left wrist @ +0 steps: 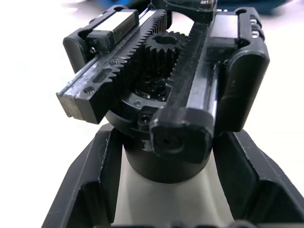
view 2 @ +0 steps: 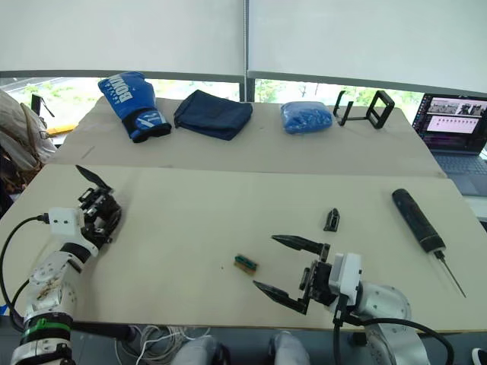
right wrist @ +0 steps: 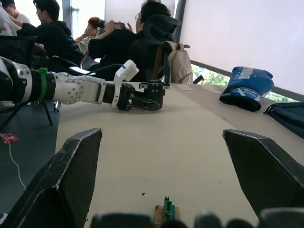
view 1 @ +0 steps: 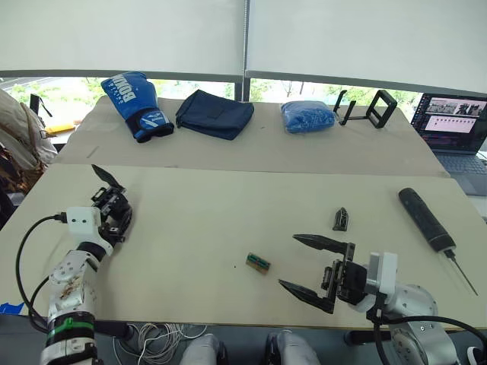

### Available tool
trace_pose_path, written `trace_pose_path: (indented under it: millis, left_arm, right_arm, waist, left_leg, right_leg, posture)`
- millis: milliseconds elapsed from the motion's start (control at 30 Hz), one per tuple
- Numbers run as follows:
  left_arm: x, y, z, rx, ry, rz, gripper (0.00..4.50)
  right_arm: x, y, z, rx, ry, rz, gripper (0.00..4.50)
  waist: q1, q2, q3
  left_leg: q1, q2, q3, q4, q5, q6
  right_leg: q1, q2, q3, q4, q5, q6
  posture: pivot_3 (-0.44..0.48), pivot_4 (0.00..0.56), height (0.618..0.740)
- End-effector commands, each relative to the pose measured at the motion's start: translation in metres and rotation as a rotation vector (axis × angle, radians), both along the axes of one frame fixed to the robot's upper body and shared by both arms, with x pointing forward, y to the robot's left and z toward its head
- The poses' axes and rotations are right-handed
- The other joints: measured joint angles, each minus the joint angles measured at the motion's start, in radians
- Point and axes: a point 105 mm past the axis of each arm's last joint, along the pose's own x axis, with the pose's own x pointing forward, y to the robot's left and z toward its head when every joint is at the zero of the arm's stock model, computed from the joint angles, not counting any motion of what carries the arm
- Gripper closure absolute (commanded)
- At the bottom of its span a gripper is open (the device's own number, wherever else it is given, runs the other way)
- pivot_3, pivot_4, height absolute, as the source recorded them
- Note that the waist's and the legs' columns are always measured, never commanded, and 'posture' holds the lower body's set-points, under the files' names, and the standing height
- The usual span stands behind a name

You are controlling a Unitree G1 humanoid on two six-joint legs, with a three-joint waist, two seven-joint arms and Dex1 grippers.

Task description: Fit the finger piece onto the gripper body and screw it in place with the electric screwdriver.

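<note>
My left gripper point(view 1: 116, 217) sits at the table's left edge, shut on the gripper body point(view 1: 109, 190). The body's round base point(left wrist: 164, 159) is clamped between my fingers, its rack-and-gear linkage shows above, and one pointed black finger sticks up. The finger piece point(view 1: 340, 219) lies loose on the table right of centre. My right gripper point(view 1: 290, 262) hovers near the front edge, a little in front and left of the piece, open and holding nothing. The electric screwdriver point(view 1: 425, 219) lies at the far right, its thin bit point(view 1: 463, 274) pointing toward the front edge.
A small green-and-brown block point(view 1: 258, 263) lies just left of my right gripper. On the back table are a blue boxing glove point(view 1: 135, 105), a dark blue pouch point(view 1: 214, 114), a blue bundle point(view 1: 307, 116), a black stand point(view 1: 367, 108) and a laptop point(view 1: 454, 125). Seated people point(right wrist: 118, 42) are off to the left.
</note>
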Motion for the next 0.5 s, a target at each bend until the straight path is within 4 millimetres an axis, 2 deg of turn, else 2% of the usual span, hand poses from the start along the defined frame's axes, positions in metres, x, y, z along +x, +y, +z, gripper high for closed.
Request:
trace_pose_path:
  millis: [33,67,167,233,333,433,500]
  left_arm:
    - [-0.004,-0.035,0.050,0.055,-0.158,-0.181,2.21]
    - [-0.006,-0.044,0.052,0.059,-0.154,-0.219,2.21]
    - [-0.015,-0.100,0.052,0.075,-0.101,-0.451,2.21]
    - [-0.021,-0.130,0.048,0.101,-0.073,-0.564,2.21]
    - [-0.025,-0.158,0.043,0.126,-0.067,-0.671,2.21]
    - [-0.016,-0.188,0.034,0.162,-0.059,-0.740,2.21]
    - [-0.010,-0.200,0.029,0.183,-0.050,-0.758,2.21]
  right_arm:
    - [-0.004,-0.010,0.006,-0.016,-0.044,-0.018,0.00]
    - [-0.005,-0.013,0.005,-0.026,-0.040,-0.021,0.00]
    - [-0.007,-0.026,0.000,-0.061,-0.026,-0.038,0.00]
    - [-0.007,-0.032,-0.002,-0.068,-0.027,-0.051,0.00]
    - [-0.008,-0.034,-0.004,-0.079,-0.041,-0.072,0.00]
    - [-0.011,-0.031,-0.003,-0.078,-0.042,-0.086,0.00]
    - [-0.014,-0.029,-0.003,-0.077,-0.037,-0.089,0.00]
  waist:
    - [0.001,-0.001,0.000]
    - [0.001,-0.001,0.000]
    - [0.002,-0.001,0.001]
    - [0.005,-0.001,0.001]
    - [0.004,-0.001,0.001]
    - [0.002,-0.001,0.001]
    - [0.003,-0.001,0.001]
  left_leg:
    - [-0.002,0.000,-0.001,0.001,0.000,0.000]
    - [-0.003,0.000,-0.001,0.002,0.000,0.000]
    - [-0.004,0.000,-0.002,0.003,0.000,0.000]
    - [-0.003,-0.001,-0.002,0.003,0.000,0.000]
    - [-0.002,-0.001,-0.001,0.002,0.000,0.001]
    - [-0.002,0.000,-0.001,0.002,0.000,0.000]
    - [-0.003,0.000,-0.001,0.002,0.001,-0.001]
  right_leg:
    - [-0.001,0.000,0.000,0.000,0.000,0.000]
    - [-0.001,0.001,0.000,0.000,0.000,0.000]
    - [-0.001,0.001,0.000,0.000,0.000,0.000]
    - [0.000,0.001,0.000,0.000,0.000,0.000]
    - [0.000,0.005,0.001,0.000,-0.001,0.001]
    - [-0.001,0.006,0.001,0.000,-0.002,0.003]
    - [-0.001,0.009,0.001,0.001,-0.002,0.003]
  posture:
    - [0.000,0.150,0.740]
    - [0.000,0.150,0.740]
    - [0.000,0.150,0.740]
    - [0.000,0.150,0.740]
    - [0.000,0.150,0.740]
    - [0.000,0.150,0.740]
    - [0.000,0.150,0.740]
